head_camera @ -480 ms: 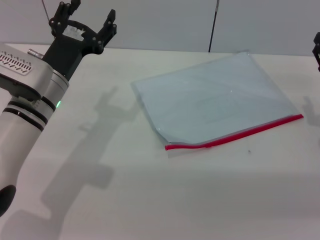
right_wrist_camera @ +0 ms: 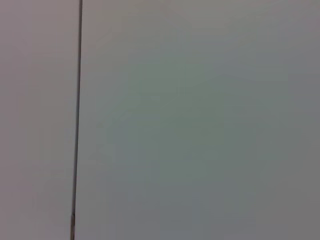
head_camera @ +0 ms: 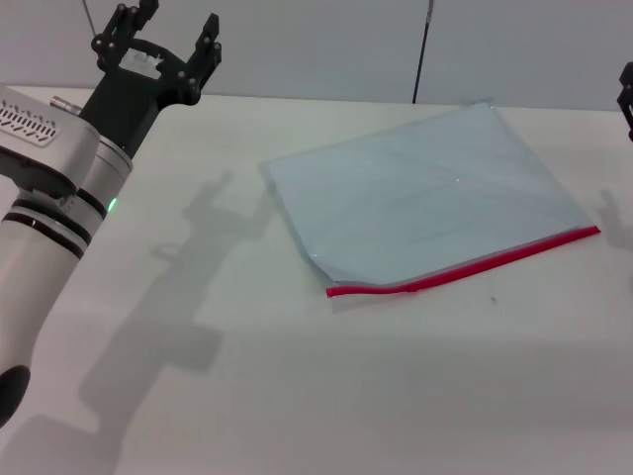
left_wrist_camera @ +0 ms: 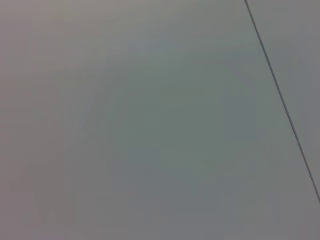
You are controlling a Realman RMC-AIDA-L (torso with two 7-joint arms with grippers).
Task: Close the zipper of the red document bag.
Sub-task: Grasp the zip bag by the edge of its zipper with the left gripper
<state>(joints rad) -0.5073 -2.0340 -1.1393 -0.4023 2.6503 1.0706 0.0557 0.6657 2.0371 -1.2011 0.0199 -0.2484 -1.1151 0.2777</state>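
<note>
The red document bag [head_camera: 425,193] lies flat on the white table [head_camera: 297,386], a pale blue-grey translucent pouch turned at a slant, so that none of its edges runs square with the table's edge. The zipper [head_camera: 465,265] is the thin red strip along the bag's long edge nearest the robot; its long axis runs diagonally, the end toward the robot's left lying closer to the robot and the end toward the robot's right lying farther off, toward the table's far side. Near the closer end the strip bends slightly, where the bag's corner looks lifted or creased. Whether the zipper is shut along its length cannot be told. Well apart from the bag, on its left and above the table's far edge, the left gripper [head_camera: 163,40] hangs raised in the air with its dark fingers [head_camera: 210,42] spread apart and nothing between them; its arm throws a shadow on the table between it and the bag. Beyond the bag's right side only a dark sliver of the right gripper [head_camera: 627,94] shows at the edge of the head view, and its fingers' state cannot be told. Both wrist views show only a plain grey wall [left_wrist_camera: 150,125] crossed by one thin dark seam [left_wrist_camera: 280,95].
</note>
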